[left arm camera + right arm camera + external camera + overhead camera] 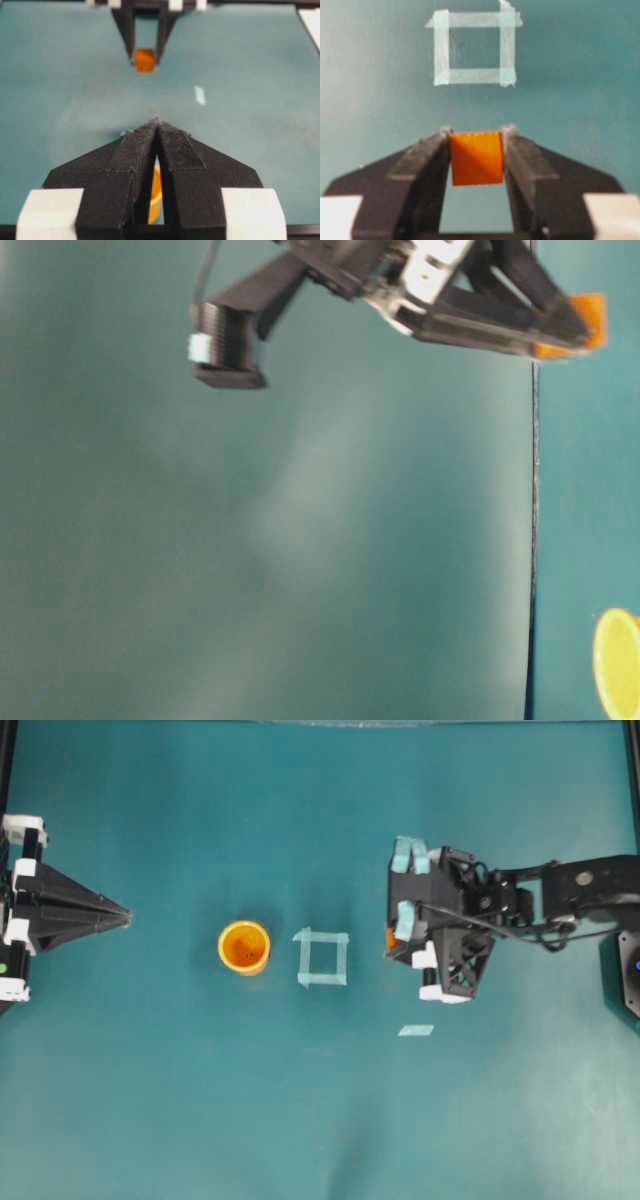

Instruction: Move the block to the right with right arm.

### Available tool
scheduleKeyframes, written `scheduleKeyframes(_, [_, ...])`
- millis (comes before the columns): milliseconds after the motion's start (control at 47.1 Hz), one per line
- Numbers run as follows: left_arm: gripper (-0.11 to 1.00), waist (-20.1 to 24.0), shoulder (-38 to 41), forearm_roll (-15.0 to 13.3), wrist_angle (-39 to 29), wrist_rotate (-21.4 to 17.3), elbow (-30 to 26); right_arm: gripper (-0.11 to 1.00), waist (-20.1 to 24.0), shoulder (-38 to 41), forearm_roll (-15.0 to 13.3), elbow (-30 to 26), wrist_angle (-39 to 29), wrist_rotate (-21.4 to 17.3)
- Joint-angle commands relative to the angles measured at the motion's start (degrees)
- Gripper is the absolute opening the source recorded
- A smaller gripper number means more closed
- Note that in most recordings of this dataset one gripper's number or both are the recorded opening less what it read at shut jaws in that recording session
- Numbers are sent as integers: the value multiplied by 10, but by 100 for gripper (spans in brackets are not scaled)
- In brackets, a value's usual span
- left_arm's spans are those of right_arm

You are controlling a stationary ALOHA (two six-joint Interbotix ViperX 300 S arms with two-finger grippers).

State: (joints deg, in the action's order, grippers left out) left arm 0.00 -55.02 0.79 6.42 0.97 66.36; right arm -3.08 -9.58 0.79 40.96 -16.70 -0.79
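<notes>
The block [476, 157], a small orange cube, sits squeezed between the two black fingertips of my right gripper [476, 134], which is shut on it. From overhead, only a sliver of the block [389, 938] shows under the right gripper [393, 944], a little right of the pale tape square [323, 958]. In the left wrist view the block [145, 60] hangs between the right arm's fingers [126, 35] at the far end. The table-level view shows the block [586, 324] at the tip of the gripper. My left gripper [158, 121] rests shut and empty at the left edge [124, 918].
An orange cup [244, 947] stands upright left of the tape square [473, 48]. A loose strip of pale tape [416, 1030] lies on the teal table in front of the right arm. The cup [620, 665] also shows at the table-level view's lower right.
</notes>
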Motion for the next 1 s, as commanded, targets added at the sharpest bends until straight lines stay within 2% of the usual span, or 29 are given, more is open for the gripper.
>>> scheduleKeyframes(0, [0, 1, 4, 1, 4, 1, -18, 41, 0, -33, 1, -11, -11, 1])
scheduleKeyframes(276, [0, 1, 4, 1, 3, 1, -18, 40, 0, -91, 1, 18, -55, 1])
scheduleKeyframes(509, [0, 1, 4, 1, 3, 1, -18, 41, 0, -152, 1, 53, -62, 0])
scheduleKeyframes(722, [0, 1, 4, 1, 3, 1, -18, 41, 0, -217, 1, 88, -82, -24])
scheduleKeyframes(976, [0, 1, 4, 1, 0, 1, -18, 41, 0, -301, 1, 115, -143, -30])
